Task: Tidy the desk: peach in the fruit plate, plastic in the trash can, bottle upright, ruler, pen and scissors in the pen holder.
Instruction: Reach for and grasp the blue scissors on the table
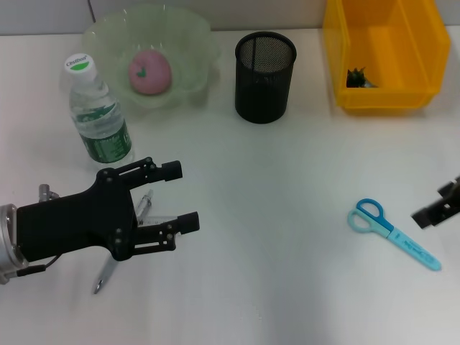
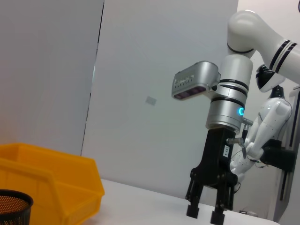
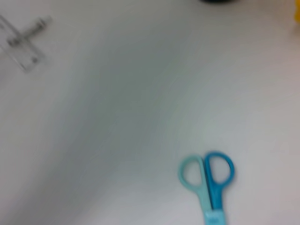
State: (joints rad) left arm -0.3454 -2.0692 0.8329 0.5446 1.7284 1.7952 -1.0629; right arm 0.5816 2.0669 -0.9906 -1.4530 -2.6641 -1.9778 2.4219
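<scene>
My left gripper (image 1: 181, 196) is open and hovers at the front left, over a silver pen (image 1: 106, 272) lying on the table. Just behind it the bottle (image 1: 100, 115) stands upright. The pink peach (image 1: 149, 72) rests in the green fruit plate (image 1: 188, 36). The black mesh pen holder (image 1: 264, 77) is at the back centre. Blue scissors (image 1: 394, 234) (image 3: 208, 183) lie at the right, beside my open right gripper (image 1: 433, 205) (image 2: 204, 213). A clear ruler (image 3: 22, 47) lies beside the pen, under my left gripper. Dark green plastic (image 1: 357, 77) lies in the yellow trash can (image 1: 402, 97).
The yellow trash can (image 2: 56, 183) and the pen holder (image 2: 11, 206) stand close together along the back edge. The white tabletop (image 1: 287, 215) stretches bare between the two grippers.
</scene>
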